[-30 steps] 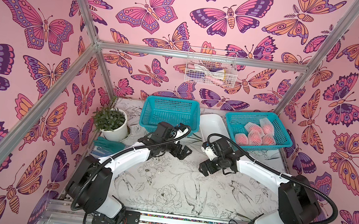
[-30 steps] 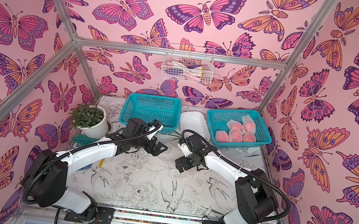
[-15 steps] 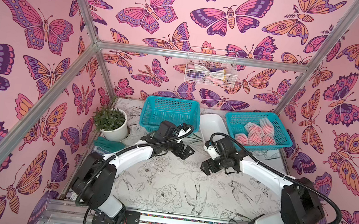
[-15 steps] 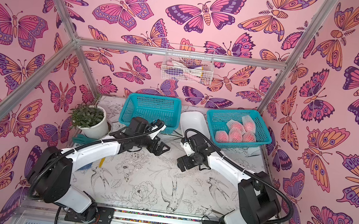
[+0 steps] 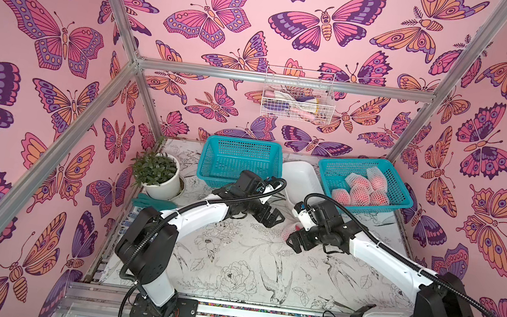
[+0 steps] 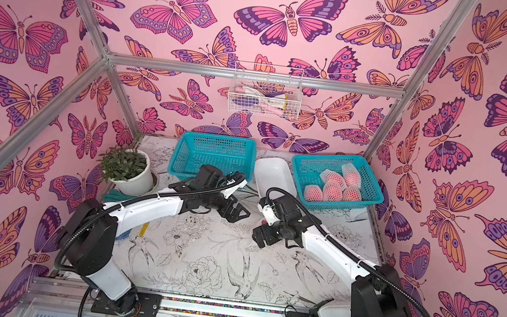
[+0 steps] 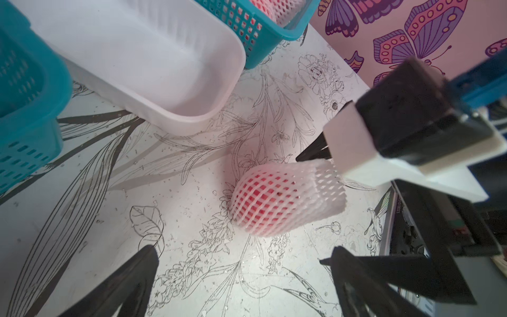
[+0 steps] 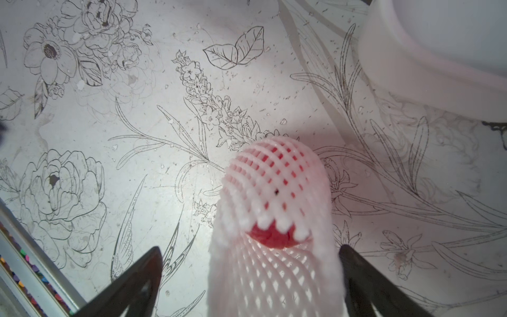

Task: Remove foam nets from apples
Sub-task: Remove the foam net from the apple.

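One apple [image 8: 271, 238] in a white foam net [image 8: 274, 192] lies on its side on the table, right of the middle, partly hidden in a top view [image 5: 288, 232] by my right arm. My right gripper [image 8: 249, 248] is open and straddles the net's loose end; red skin shows inside the sleeve. My left gripper [image 7: 241, 255] is open and empty, a short way from the same net [image 7: 277, 200]. In both top views the left gripper [image 5: 272, 217] and right gripper [image 5: 296, 241] face each other. Several more netted apples [image 5: 362, 189] fill the right teal basket [image 5: 332, 174].
An empty teal basket [image 5: 238, 160] and a white tray [image 5: 298, 175] stand at the back, just behind the grippers. A potted plant [image 5: 159, 173] and green gloves [image 5: 148, 200] sit at the left. A wire basket [image 5: 297, 103] hangs on the back wall.
The left gripper has shifted a little to the right. The left one has reached further toward the netted apple on the table. Both remain open.
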You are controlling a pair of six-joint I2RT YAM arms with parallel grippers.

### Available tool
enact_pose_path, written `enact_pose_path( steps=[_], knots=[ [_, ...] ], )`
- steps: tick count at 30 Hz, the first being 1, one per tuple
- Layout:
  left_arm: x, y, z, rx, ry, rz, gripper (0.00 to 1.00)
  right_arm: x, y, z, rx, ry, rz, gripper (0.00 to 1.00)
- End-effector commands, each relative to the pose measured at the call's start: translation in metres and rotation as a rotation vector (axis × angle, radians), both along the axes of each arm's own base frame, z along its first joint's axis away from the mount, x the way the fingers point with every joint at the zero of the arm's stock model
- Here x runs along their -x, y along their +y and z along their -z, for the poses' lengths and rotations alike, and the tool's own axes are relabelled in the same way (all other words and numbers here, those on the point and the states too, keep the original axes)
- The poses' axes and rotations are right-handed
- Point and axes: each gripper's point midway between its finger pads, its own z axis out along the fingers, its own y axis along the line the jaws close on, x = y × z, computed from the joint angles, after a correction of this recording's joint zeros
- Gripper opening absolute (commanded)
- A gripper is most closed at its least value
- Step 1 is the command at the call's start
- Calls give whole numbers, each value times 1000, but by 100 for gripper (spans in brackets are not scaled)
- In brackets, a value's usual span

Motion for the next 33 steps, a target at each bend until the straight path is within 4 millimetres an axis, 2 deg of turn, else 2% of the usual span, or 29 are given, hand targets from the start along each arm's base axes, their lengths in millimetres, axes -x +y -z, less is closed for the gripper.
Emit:
enact_pose_path(
  steps=[1,6,12,17,21,25,30,33],
  knots=[
    [4,-13,2,-16,26,34,95,13,-16,2,29,7,28,99],
    [3,-31,9,-31,49,62,88,14,-34,-12,28,-64,133,99],
    [2,-45,22,-83,86,94,82,29,-43,-8,11,-24,190,99],
    [2,-56,24,-67,110,130,81,26,-42,-6,-37,-55,226,99],
    [4,-62,29,-67,138,157,79,26,-43,-3,-9,-23,224,99],
    [7,-65,29,-53,154,186,75,25,-34,-8,-45,-16,205,99],
    [14,-67,12,-8,158,205,83,16,-33,-15,-62,-55,233,99],
    [15,-66,18,-25,166,214,82,14,-31,-15,-74,-61,236,99]
  ],
)
